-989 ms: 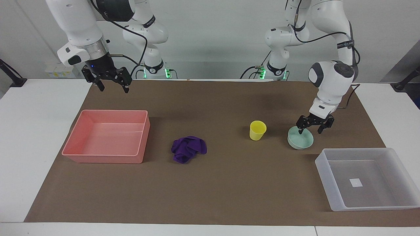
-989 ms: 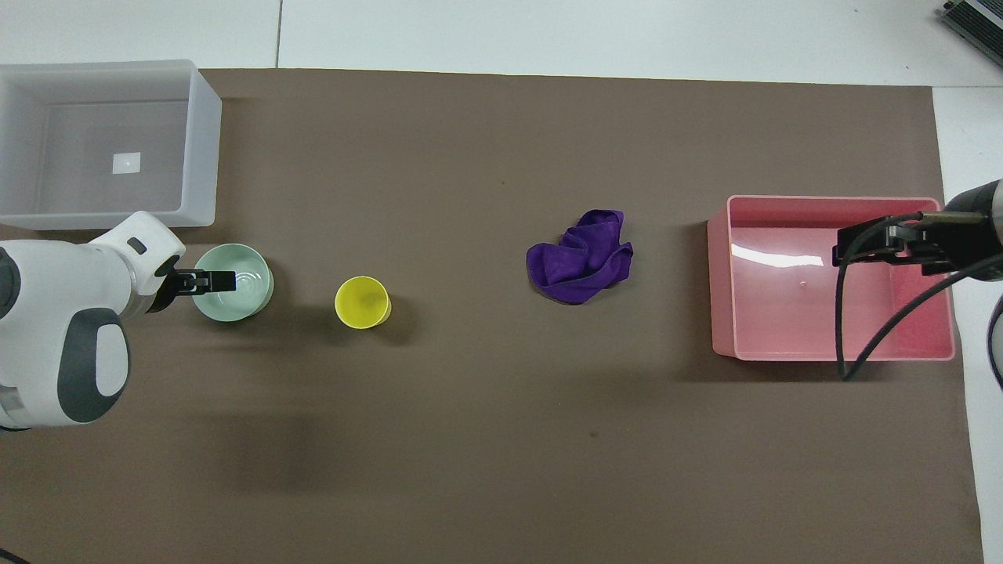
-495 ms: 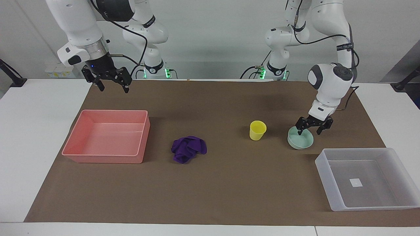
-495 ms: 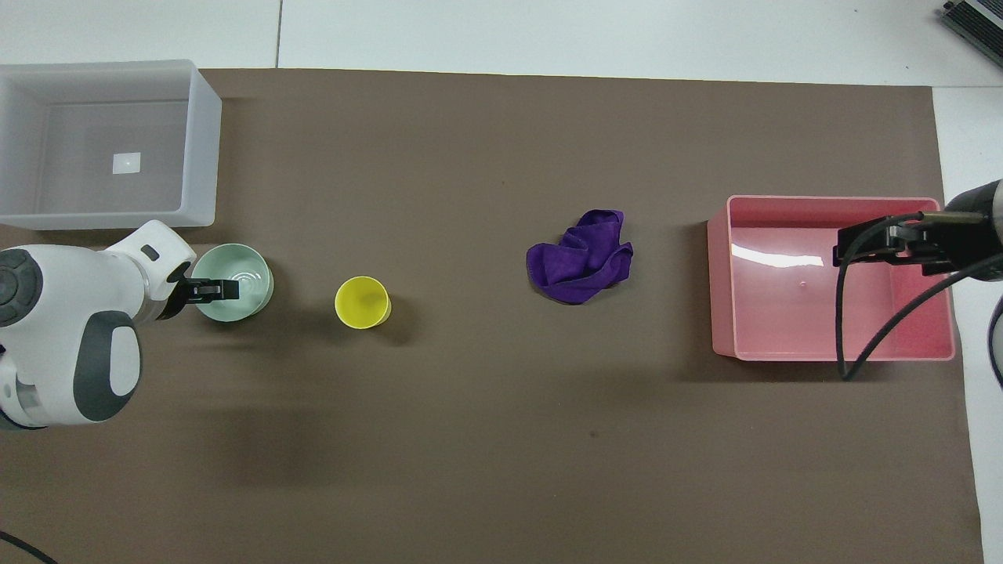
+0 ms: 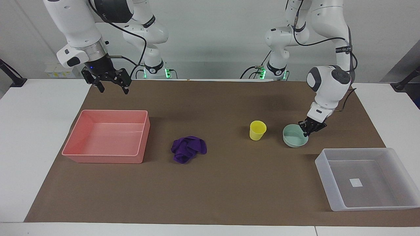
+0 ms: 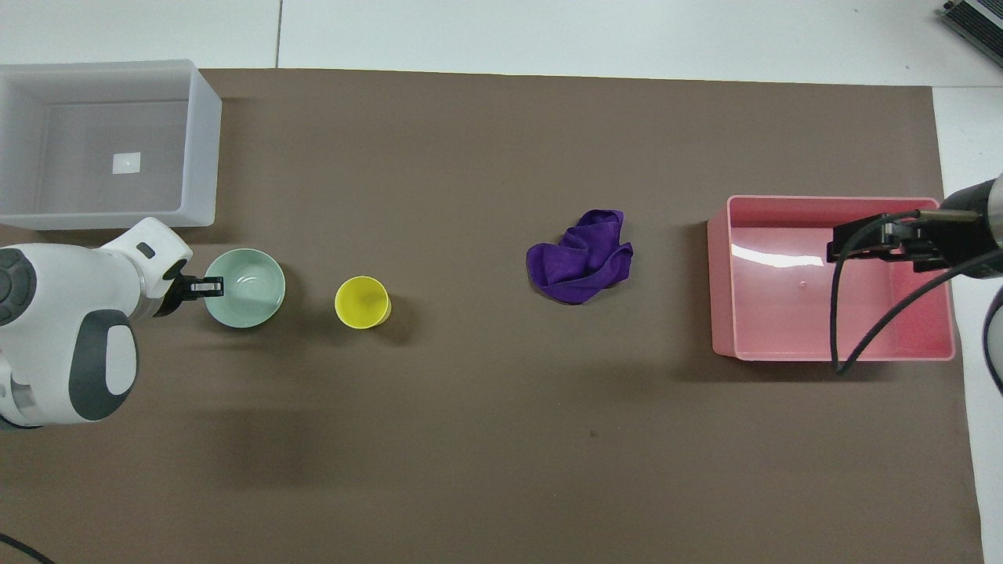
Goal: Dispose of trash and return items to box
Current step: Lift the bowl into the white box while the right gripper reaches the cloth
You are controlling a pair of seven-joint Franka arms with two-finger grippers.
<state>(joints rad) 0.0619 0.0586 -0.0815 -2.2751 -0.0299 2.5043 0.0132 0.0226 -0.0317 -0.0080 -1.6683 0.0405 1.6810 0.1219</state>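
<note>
The mint-green bowl [image 5: 294,137] [image 6: 249,291] sits on the brown mat beside the yellow cup [image 5: 257,130] [image 6: 362,301], toward the left arm's end. My left gripper [image 5: 307,131] [image 6: 210,287] is down at the bowl's edge away from the cup, shut on its rim. The purple cloth wad [image 5: 188,149] [image 6: 581,257] lies loose mid-table. The translucent box [image 5: 331,193] [image 6: 205,141] stands farther from the robots than the bowl, holding only its white label. My right gripper [image 5: 114,89] [image 6: 842,241] waits open, high above the pink bin's end of the table, holding nothing.
A pink bin [image 5: 98,157] [image 6: 725,274] with nothing in it stands toward the right arm's end, beside the cloth. A black cable hangs from the right wrist over that bin. The brown mat covers most of the white table.
My left gripper went from open over the bowl to shut on its rim. The bowl slid a little toward the cup. The right arm barely shifted.
</note>
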